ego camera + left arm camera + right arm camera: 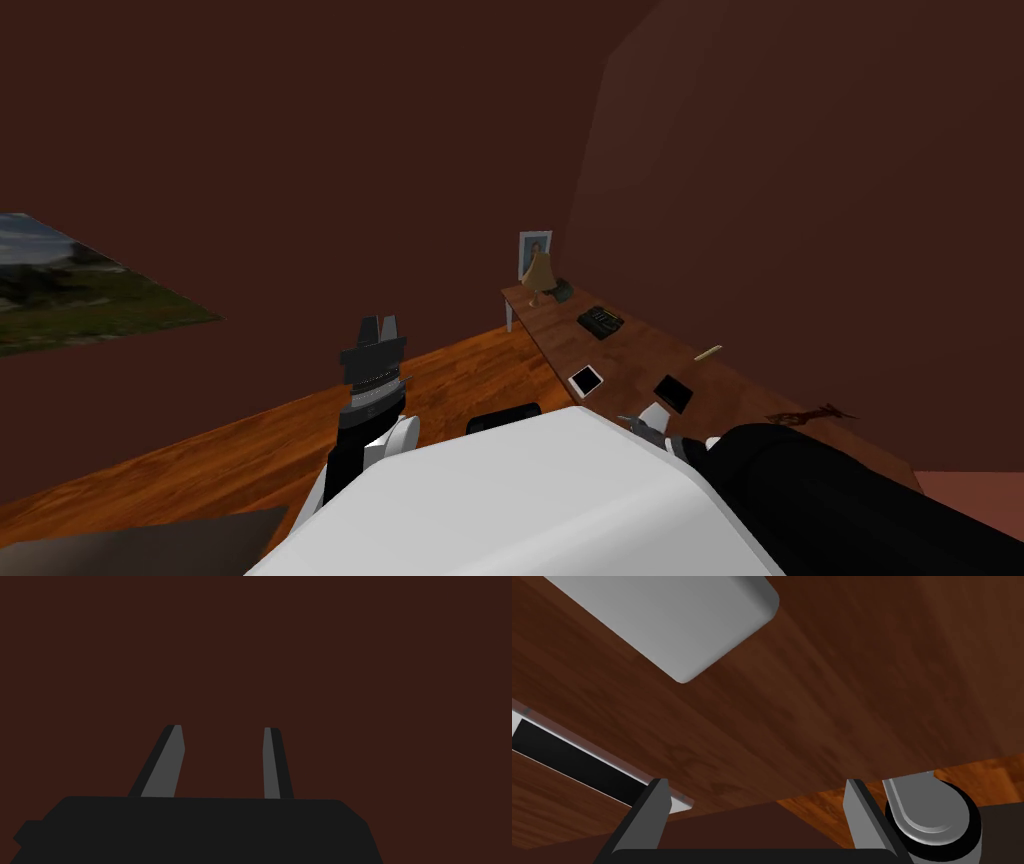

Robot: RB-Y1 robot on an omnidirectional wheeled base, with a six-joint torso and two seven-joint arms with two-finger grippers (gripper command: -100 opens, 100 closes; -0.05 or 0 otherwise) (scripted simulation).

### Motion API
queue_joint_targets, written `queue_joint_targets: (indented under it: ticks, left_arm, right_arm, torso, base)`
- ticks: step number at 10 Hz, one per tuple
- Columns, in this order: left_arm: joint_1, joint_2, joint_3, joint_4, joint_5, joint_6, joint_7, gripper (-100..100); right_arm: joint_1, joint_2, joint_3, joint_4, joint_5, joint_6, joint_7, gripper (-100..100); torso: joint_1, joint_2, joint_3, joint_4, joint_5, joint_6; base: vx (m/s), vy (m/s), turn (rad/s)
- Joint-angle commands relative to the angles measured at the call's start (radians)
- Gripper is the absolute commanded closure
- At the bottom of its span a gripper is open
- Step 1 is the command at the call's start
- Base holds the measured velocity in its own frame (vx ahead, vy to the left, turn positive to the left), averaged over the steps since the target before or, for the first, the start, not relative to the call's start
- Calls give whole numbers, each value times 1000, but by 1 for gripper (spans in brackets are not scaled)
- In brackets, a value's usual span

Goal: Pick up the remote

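The left gripper [223,728] is a flat black box with chamfered corners. Two thin, light grey, blade-like fingers [167,771] rise from it, tapering to blunt tips, each with a dark strip along one edge. In the head view, behind that box comes a black ribbed wrist collar [373,381] with a fine pale dotted band, then a dark grey sleeve, a slim black left forearm [343,468] and a rounded white joint cover [397,438]. The right gripper [755,781] has the same grey blades on the same dark body, and its thick matt black right forearm [830,490] narrows to a small grey and white wrist [655,425].
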Motion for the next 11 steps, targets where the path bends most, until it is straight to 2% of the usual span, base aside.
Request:
queue_joint_targets:
  ticks: [1, 2, 3, 4, 5, 7, 10, 11]
  left_arm:
    - [0, 0, 0, 0, 0, 0, 0, 0]
    - [0, 0, 0, 0, 0, 0, 0, 0]
    - [0, 0, 0, 0, 0, 0, 0, 0]
    - [0, 0, 0, 0, 0, 0, 0, 0]
    - [0, 0, 0, 0, 0, 0, 0, 0]
    - [0, 0, 0, 0, 0, 0, 0, 0]
    - [0, 0, 0, 0, 0, 0, 0, 0]
    - [0, 0, 0, 0, 0, 0, 0, 0]
  right_arm:
    - [11, -31, 5, 34, 40, 0, 50, -100]
    - [12, -55, 14, 66, 74, 2, 76, -100]
    - [12, -55, 14, 66, 74, 2, 90, -100]
    - [12, -76, 23, 95, 105, 4, 126, -100]
    - [12, -76, 23, 95, 105, 4, 127, -100]
    - [8, -109, 41, 148, 160, 10, 195, -100]
    - [-4, -134, 72, 207, 225, 22, 277, -100]
    - [-4, -134, 72, 207, 225, 22, 277, -100]
  torso:
    - [0, 0, 0, 0, 0, 0]
    - [0, 0, 0, 0, 0, 0]
    - [-1, 0, 0, 0, 0, -1]
    - [-1, 0, 0, 0, 0, 1]
    - [-1, 0, 0, 0, 0, 0]
    - [0, 0, 0, 0, 0, 0]
    - [-2, -3, -2, -1, 0, 0]
    - [-2, -3, -2, -1, 0, 0]
  base:
    - [5, -23, 187]
    - [3, -36, 286]
    - [-3, -37, 70]
    - [-2, -29, 102]
    - [1, -23, 78]
    - [12, -31, 168]
    - [37, -49, 178]
    - [22, -45, 25]
